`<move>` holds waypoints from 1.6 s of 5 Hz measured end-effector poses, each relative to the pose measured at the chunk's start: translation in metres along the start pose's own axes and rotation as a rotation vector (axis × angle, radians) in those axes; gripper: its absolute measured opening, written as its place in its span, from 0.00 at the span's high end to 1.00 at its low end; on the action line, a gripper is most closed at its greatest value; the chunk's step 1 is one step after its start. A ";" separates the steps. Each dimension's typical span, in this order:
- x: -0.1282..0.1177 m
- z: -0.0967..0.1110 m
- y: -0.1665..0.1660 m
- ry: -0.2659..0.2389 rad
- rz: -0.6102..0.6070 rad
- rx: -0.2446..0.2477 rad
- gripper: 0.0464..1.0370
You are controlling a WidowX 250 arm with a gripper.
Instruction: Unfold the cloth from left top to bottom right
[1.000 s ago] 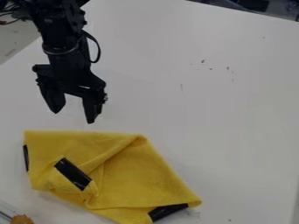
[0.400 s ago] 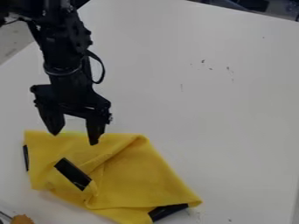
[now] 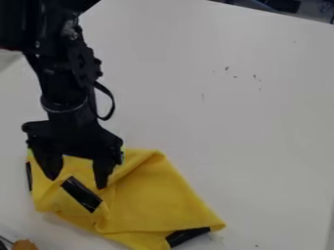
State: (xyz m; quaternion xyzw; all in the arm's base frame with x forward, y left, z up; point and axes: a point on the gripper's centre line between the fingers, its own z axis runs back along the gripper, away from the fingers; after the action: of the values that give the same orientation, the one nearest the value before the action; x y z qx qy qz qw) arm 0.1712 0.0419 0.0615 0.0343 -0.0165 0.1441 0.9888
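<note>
The black gripper point(image 3: 77, 182) hangs over the upper left part of the yellow cloth point(image 3: 153, 200), its two fingers apart with nothing held between them. Whether the fingertips touch the fabric I cannot tell. The cloth lies folded and creased at the lower left of the table. A folded-over flap with a black strip point(image 3: 81, 194) lies just below the fingertips. Another black strip point(image 3: 187, 236) marks the cloth's lower right edge, and a short one point(image 3: 29, 176) its left edge. The gripper hides part of the cloth's top edge.
The white table point(image 3: 241, 127) extends up and to the right of the cloth, with small dark marks on its surface. An orange-brown object point(image 3: 25, 244) sits at the bottom left corner, beside a thin metallic edge.
The gripper has come down the view from above the cloth's top edge to over its upper left part, staying open. The cloth has not visibly moved.
</note>
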 end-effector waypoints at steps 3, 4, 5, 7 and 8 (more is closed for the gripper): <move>-0.001 -0.047 0.016 0.051 0.053 -0.079 0.04; 0.000 -0.048 0.024 0.042 0.058 -0.081 0.05; -0.005 -0.044 0.027 0.038 0.064 -0.061 0.14; -0.009 -0.018 0.025 0.007 0.075 0.001 0.73; -0.009 -0.014 0.023 -0.005 0.071 0.012 0.92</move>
State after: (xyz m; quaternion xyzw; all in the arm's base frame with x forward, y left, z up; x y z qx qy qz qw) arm 0.1561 0.0621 0.0487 0.0402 -0.0192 0.1792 0.9828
